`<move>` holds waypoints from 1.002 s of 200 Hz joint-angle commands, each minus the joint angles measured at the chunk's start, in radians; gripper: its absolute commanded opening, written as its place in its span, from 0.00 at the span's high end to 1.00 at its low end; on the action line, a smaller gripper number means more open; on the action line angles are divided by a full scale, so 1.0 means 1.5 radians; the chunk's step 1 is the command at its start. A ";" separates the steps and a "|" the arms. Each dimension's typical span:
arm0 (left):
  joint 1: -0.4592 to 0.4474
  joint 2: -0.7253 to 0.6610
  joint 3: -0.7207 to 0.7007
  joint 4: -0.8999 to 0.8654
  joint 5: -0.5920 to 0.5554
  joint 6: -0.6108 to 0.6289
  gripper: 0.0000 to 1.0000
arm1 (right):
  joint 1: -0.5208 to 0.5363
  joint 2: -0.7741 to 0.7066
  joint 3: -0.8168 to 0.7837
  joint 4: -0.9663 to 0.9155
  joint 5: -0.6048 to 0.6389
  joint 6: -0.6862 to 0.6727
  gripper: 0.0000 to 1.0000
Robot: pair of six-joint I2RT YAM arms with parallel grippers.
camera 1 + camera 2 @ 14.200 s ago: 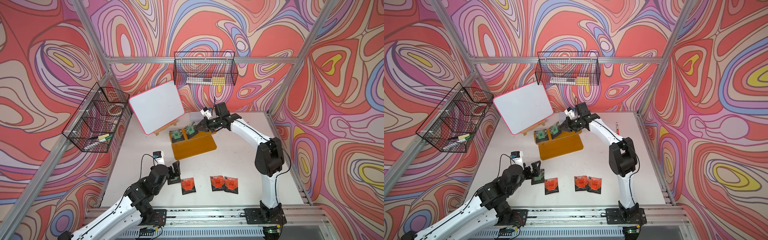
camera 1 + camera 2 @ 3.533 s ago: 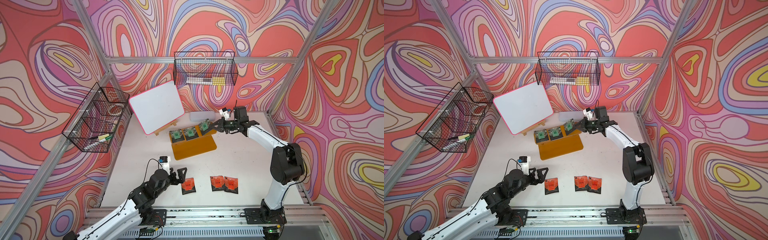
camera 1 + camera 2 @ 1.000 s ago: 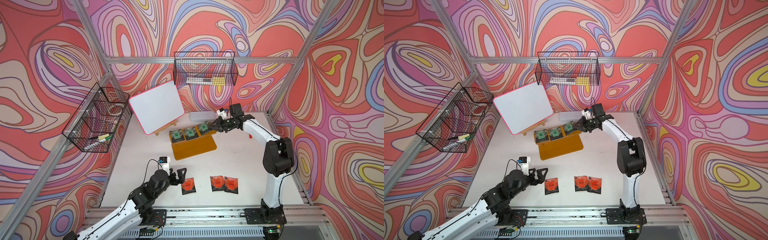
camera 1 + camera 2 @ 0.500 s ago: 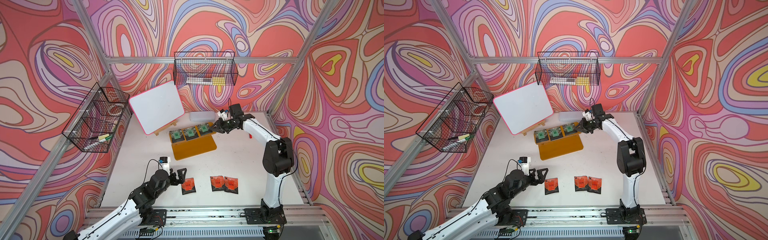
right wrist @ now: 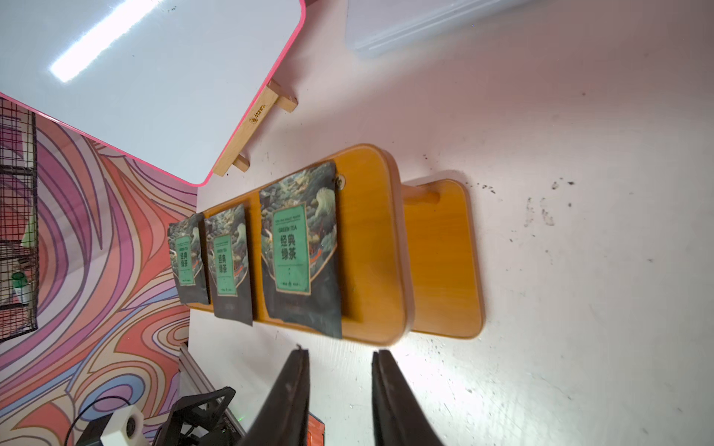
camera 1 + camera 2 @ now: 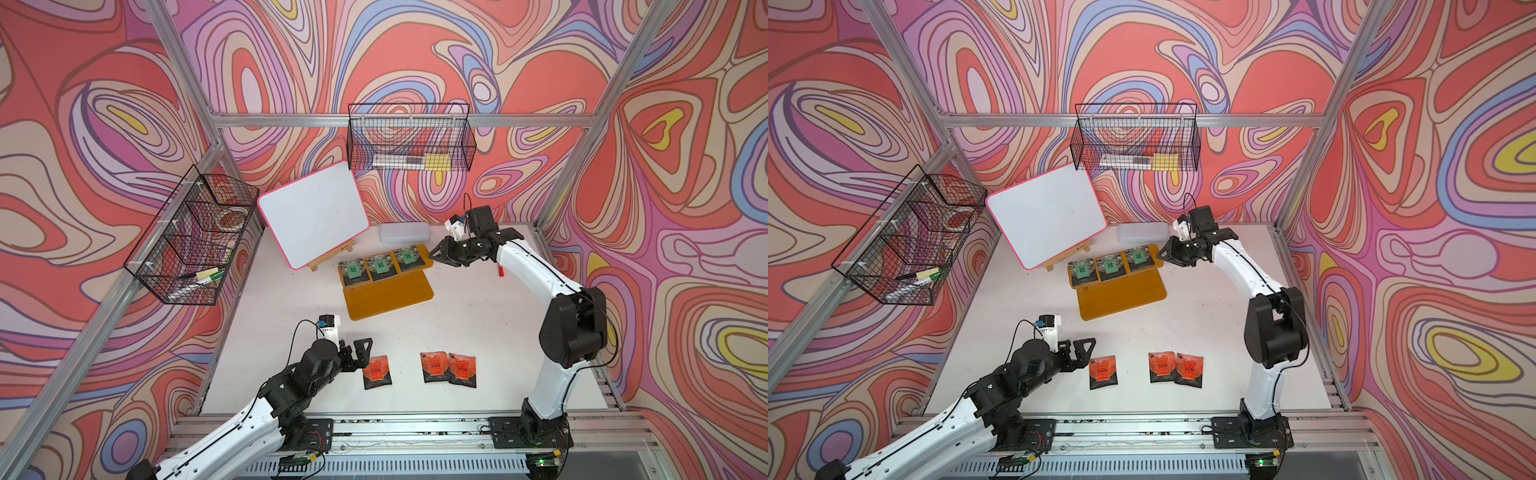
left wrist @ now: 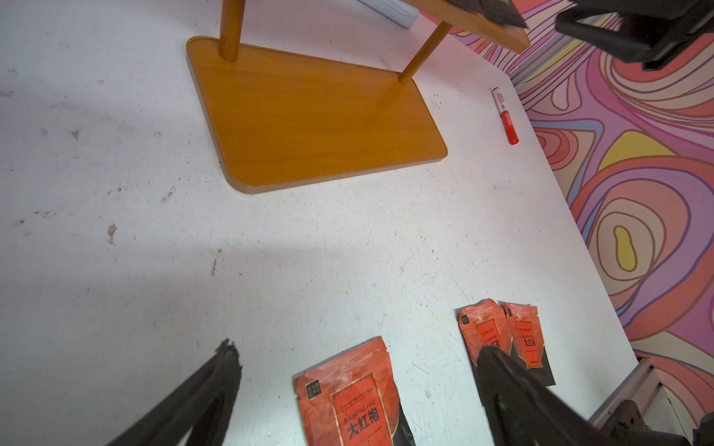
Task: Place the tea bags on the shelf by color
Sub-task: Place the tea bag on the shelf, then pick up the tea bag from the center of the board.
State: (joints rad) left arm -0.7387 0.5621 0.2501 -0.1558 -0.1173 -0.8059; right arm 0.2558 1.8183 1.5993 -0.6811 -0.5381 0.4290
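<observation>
Three green-labelled tea bags (image 6: 379, 264) (image 5: 299, 247) lie in a row on the upper board of the mustard-yellow shelf (image 6: 388, 295) (image 5: 371, 247). My right gripper (image 6: 434, 253) (image 5: 340, 352) hangs just off the right end of that board, open, with nothing between its fingers. Three orange-red tea bags lie flat near the table's front: one alone (image 6: 376, 371) (image 7: 347, 397) and two overlapping (image 6: 446, 368) (image 7: 502, 334). My left gripper (image 6: 360, 356) (image 7: 357, 349) stands wide open just left of the lone bag, by its far edge. The shelf's lower board (image 7: 320, 123) is bare.
A pink-edged whiteboard (image 6: 313, 220) on a wooden easel stands behind the shelf on the left. A clear plastic box (image 6: 404, 232) lies at the back wall. A red marker (image 6: 500, 272) (image 7: 506, 116) lies under my right arm. Black wire baskets (image 6: 409, 139) (image 6: 193, 245) hang on the walls.
My right gripper has opened and let go of the rightmost green tea bag, which now lies on the upper board. It has drawn back a little. The left arm has moved a little down and to the side.
</observation>
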 commanded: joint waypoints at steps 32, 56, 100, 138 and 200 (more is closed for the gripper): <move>0.005 0.033 0.069 -0.131 0.051 -0.056 0.01 | -0.003 -0.187 -0.187 0.040 0.047 -0.012 0.36; 0.005 0.069 0.079 -0.144 0.103 -0.072 0.01 | -0.002 -0.262 -0.278 0.070 0.032 0.006 0.16; -0.021 0.110 0.061 -0.122 0.139 -0.101 0.01 | -0.002 -0.367 -0.403 0.088 0.028 0.033 0.02; -0.051 0.129 0.042 -0.108 0.135 -0.132 0.02 | 0.015 -0.421 -0.461 0.059 0.025 0.047 0.02; -0.075 0.137 0.015 -0.083 0.125 -0.166 0.04 | 0.064 -0.483 -0.580 0.175 -0.061 0.125 0.02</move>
State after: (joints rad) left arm -0.8394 0.7616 0.2970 -0.3134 0.0761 -1.0267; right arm 0.3153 1.1198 0.7776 -0.5186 -0.5678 0.5453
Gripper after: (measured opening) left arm 0.962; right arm 0.983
